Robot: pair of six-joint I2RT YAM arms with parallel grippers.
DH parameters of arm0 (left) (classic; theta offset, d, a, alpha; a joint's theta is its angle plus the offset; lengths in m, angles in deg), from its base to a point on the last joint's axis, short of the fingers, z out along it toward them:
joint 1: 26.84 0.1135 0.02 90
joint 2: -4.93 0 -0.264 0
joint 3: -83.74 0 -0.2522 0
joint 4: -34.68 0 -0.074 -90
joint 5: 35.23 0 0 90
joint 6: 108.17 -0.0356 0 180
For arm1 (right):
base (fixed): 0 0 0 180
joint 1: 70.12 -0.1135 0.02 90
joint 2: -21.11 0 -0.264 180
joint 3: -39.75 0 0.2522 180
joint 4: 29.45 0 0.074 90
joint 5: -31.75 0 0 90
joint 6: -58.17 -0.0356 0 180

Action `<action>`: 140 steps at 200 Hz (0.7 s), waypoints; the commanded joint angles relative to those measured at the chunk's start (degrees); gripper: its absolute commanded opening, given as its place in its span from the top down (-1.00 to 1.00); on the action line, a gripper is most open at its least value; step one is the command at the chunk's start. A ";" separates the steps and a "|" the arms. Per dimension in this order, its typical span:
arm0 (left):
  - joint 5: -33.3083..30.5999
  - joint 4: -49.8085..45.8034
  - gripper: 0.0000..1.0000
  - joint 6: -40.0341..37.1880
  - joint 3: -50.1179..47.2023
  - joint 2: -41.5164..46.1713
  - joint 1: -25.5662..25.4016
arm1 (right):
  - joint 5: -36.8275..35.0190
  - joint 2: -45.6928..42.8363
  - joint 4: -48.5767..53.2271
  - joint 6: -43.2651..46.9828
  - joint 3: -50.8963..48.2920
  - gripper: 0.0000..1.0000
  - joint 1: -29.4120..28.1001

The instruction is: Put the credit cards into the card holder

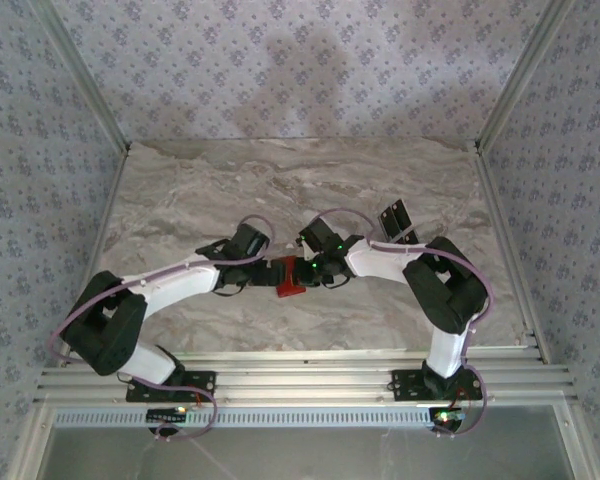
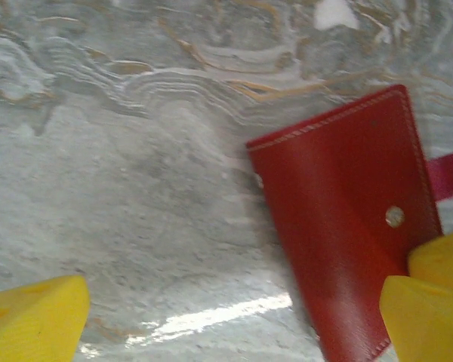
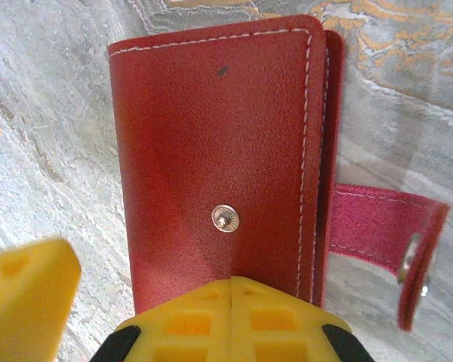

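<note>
folded card holder (image 3: 211, 136), right gripper (image 3: 232, 294) – pinched closed – over it

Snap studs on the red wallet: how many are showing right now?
2. One stud sits mid-face on the closed wallet; the other stud is at the end of the loose tab sticking out sideways, unfastened. More may be hidden underneath.

We see the holder (image 3: 219, 151) closed, flat on the surface (image 3: 53, 136) near centre: red leather w/ white stitching, metal stud (image 3: 225, 219) on the cover, tab (image 3: 377, 226) sticking out unfastened. Dark cards (image 1: 392, 217) sit well apart, far right; too small for detail.
</note>
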 commanded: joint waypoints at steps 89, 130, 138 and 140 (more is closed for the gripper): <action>2.23 9.54 -0.98 2.07 -8.30 4.50 -2.25 | 0.86 2.10 -1.33 0.10 0.26 1.00 0.61; 2.32 10.74 -0.98 2.27 -8.41 2.39 -2.41 | 0.99 2.27 -1.25 0.15 0.54 1.00 0.69; 2.33 10.95 -0.98 2.29 -8.67 2.11 -2.53 | 1.06 2.19 -1.14 0.12 0.63 1.00 0.64; 2.33 10.97 -0.98 2.29 -8.73 2.03 -2.55 | 1.06 2.21 -1.09 0.11 0.63 1.00 0.73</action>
